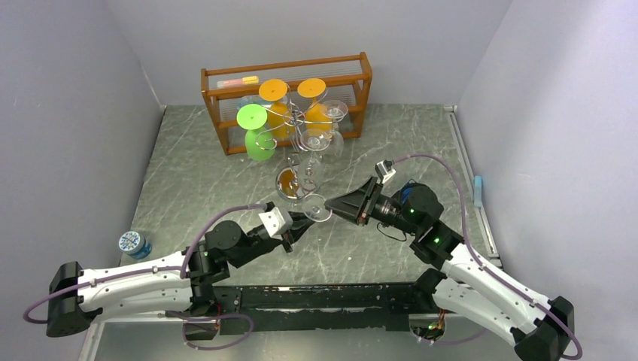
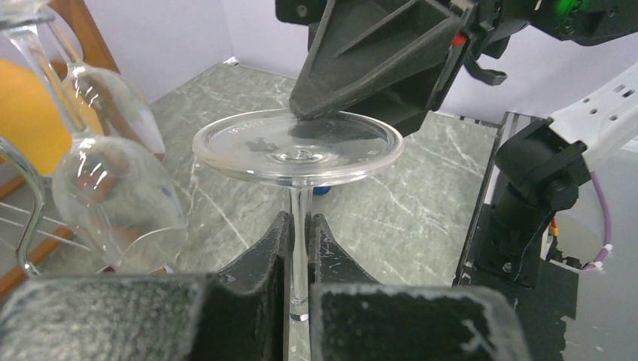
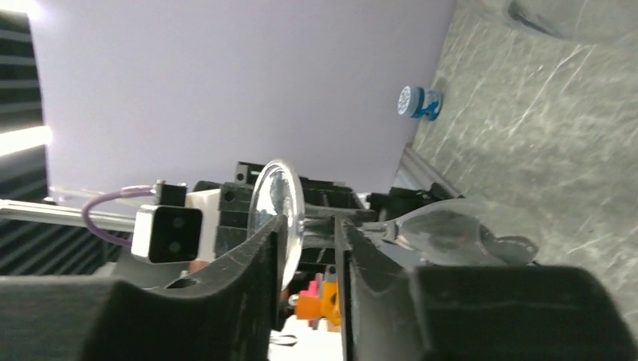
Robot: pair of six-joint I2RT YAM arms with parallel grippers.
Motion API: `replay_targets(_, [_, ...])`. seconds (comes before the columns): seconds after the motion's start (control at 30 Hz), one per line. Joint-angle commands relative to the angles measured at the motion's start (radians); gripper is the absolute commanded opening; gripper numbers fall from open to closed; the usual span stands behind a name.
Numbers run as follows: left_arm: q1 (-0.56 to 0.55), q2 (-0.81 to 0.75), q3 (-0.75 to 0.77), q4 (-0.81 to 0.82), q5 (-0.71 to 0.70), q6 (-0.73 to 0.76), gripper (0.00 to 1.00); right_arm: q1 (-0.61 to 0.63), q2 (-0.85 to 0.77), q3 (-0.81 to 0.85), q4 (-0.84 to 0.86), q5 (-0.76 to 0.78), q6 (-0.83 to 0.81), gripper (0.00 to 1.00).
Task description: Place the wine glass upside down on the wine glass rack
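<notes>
A clear wine glass is held foot-up; its round foot (image 1: 317,208) (image 2: 297,147) faces the top camera. My left gripper (image 1: 299,223) (image 2: 300,233) is shut on its thin stem (image 2: 299,226), below the foot. My right gripper (image 1: 336,204) (image 3: 310,226) is open, and its fingers straddle the rim of the foot (image 3: 274,203), which lies against one finger. The bowl (image 3: 451,233) shows past the fingers in the right wrist view. The silver wine glass rack (image 1: 301,139) stands just behind, with green, orange and clear glasses hanging from it and its shiny base (image 1: 290,183) close to the held glass.
An orange-brown wooden shelf (image 1: 286,75) stands behind the rack against the back wall. Hanging clear glasses (image 2: 120,195) are close behind my left gripper. A small blue-capped bottle (image 1: 134,244) (image 3: 419,101) sits at the table's left edge. Grey walls enclose the table.
</notes>
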Motion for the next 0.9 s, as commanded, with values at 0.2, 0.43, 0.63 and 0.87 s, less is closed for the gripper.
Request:
replay_targets(0.2, [-0.006, 0.038, -0.028, 0.107, -0.002, -0.001, 0.2, 0.0, 0.023, -0.073, 0.213, -0.062, 0.24, 0.0])
replay_targets(0.43, [-0.006, 0.081, -0.043, 0.13, 0.015, -0.03, 0.4, -0.002, -0.02, -0.101, 0.257, -0.036, 0.29, 0.0])
replay_targets(0.63, [-0.006, 0.086, -0.061, 0.148, 0.019, -0.022, 0.26, -0.003, -0.042, -0.106, 0.235, -0.018, 0.291, 0.0])
replay_targets(0.87, [-0.006, 0.043, -0.064, 0.097, 0.016, -0.022, 0.05, -0.005, -0.067, -0.057, 0.138, 0.034, 0.164, 0.28])
